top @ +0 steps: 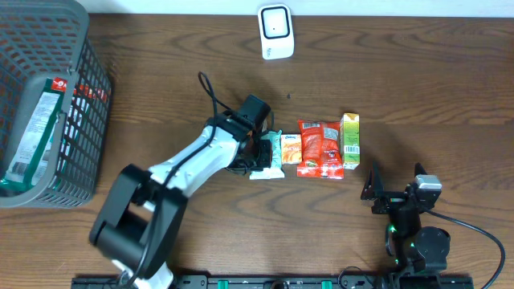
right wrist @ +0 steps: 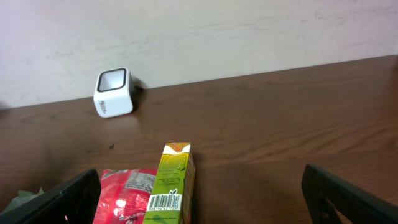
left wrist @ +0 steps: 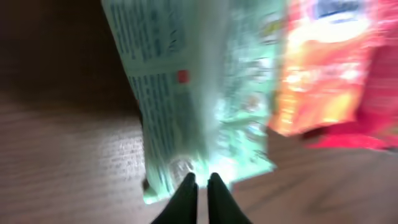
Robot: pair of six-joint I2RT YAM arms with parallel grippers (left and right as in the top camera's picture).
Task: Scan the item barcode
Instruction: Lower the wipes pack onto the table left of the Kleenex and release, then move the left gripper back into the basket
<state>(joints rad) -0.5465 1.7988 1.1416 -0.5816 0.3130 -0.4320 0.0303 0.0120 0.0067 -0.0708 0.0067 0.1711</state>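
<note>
With our left gripper [left wrist: 200, 182] pressed together at the edge of the pale green plastic packet [top: 273, 151], which lies well to the robot's side of the white boxy scanner [top: 275, 32], we should leave the packet on the table and move the gripper away.

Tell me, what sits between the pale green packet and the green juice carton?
In the overhead view, a small orange packet and a red snack bag lie side by side between the pale green packet and the juice carton.

Left arm reaching out, right arm parked near.
The white-and-black left arm [top: 193, 164] stretches to mid-table, its black left gripper [left wrist: 199, 182] pinched closed. The black right gripper [top: 394, 183] sits near right, jaws wide apart.
</note>
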